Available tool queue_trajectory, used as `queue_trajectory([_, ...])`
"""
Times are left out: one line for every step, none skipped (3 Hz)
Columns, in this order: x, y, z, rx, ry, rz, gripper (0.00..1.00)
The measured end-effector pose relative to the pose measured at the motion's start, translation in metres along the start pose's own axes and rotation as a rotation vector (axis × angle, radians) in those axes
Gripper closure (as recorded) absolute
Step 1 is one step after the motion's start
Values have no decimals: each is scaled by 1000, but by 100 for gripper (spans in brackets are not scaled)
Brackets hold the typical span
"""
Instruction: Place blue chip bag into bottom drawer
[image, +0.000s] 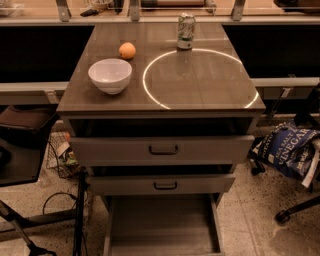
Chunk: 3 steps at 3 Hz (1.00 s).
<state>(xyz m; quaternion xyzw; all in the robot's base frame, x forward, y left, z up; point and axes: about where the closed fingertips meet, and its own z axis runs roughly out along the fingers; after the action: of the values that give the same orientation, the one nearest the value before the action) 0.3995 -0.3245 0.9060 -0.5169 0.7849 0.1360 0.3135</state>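
The blue chip bag (289, 149), dark navy with white lettering, hangs in the air to the right of the cabinet, level with the two upper drawers. My gripper (313, 166) is just past the right edge of the camera view, out of sight, and shut on the bag's right side. The bottom drawer (162, 225) is pulled out under the cabinet, a wide shallow grey tray with nothing in it. It lies to the lower left of the bag.
On the cabinet top (200, 85) stand a white bowl (110, 75), an orange (127, 50) and a green-and-silver soda can (186, 31). Two upper drawers (162, 149) stick out slightly. An office chair base (287, 214) stands on the floor at the right, and a chair and cables at the left.
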Motion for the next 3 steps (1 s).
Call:
queue_trajectory([-1, 0, 0, 2, 0, -1, 100])
queue_trajectory([3, 10, 18, -5, 23, -14, 100])
queue_trajectory([30, 43, 75, -8, 58, -48, 100])
